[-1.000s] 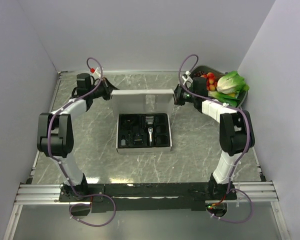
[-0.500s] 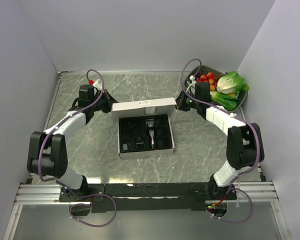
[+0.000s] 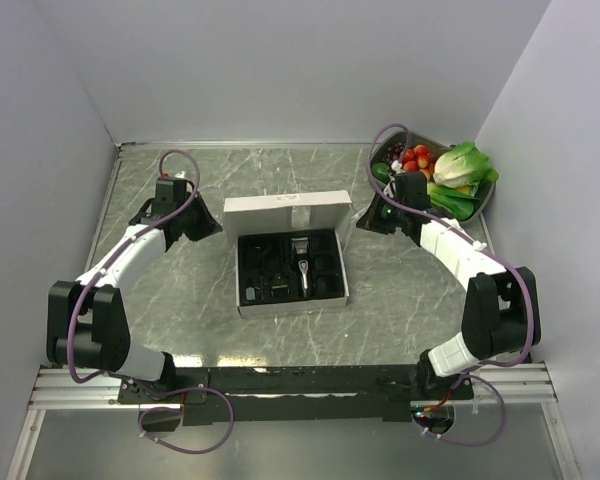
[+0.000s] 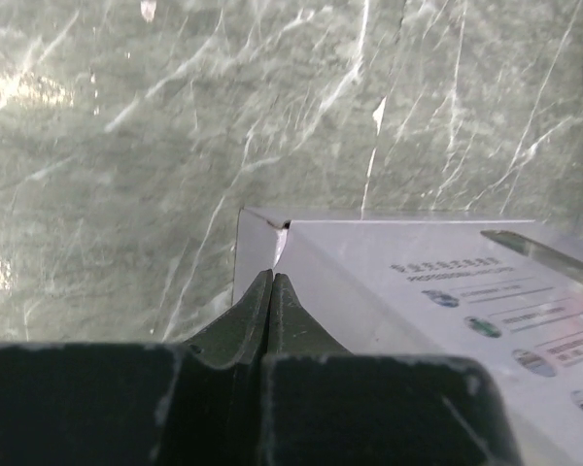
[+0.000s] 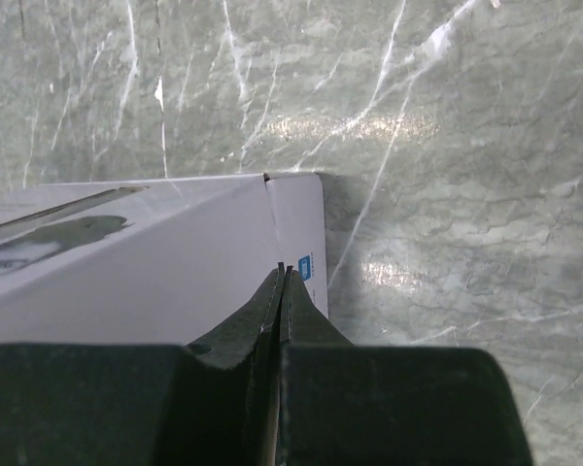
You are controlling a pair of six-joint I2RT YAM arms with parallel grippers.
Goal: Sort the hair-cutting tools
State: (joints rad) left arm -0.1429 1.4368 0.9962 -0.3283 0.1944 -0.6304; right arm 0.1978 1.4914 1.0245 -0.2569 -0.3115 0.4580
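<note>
The white box stands open mid-table, its lid (image 3: 287,212) raised at the back. The black moulded tray (image 3: 325,288) inside it holds the slim silver clipper (image 3: 302,268) with its silver head; the small black attachments around it are too dark to tell apart. My left gripper (image 3: 217,228) is shut, its tip just off the lid's left corner (image 4: 262,228). My right gripper (image 3: 360,221) is shut, its tip just off the lid's right end flap (image 5: 296,218). The left gripper (image 4: 272,276) and the right gripper (image 5: 284,270) both show closed jaws in the wrist views.
A grey bowl (image 3: 408,138) with lettuce (image 3: 462,163), red fruit and green vegetables stands in the back right corner, just behind the right arm. Walls close the table on the left, back and right.
Both arms have swung nearer and lower. The box has shifted a little toward the near edge, and the lid now shows narrower. Both grippers stay at the lid's ends.
</note>
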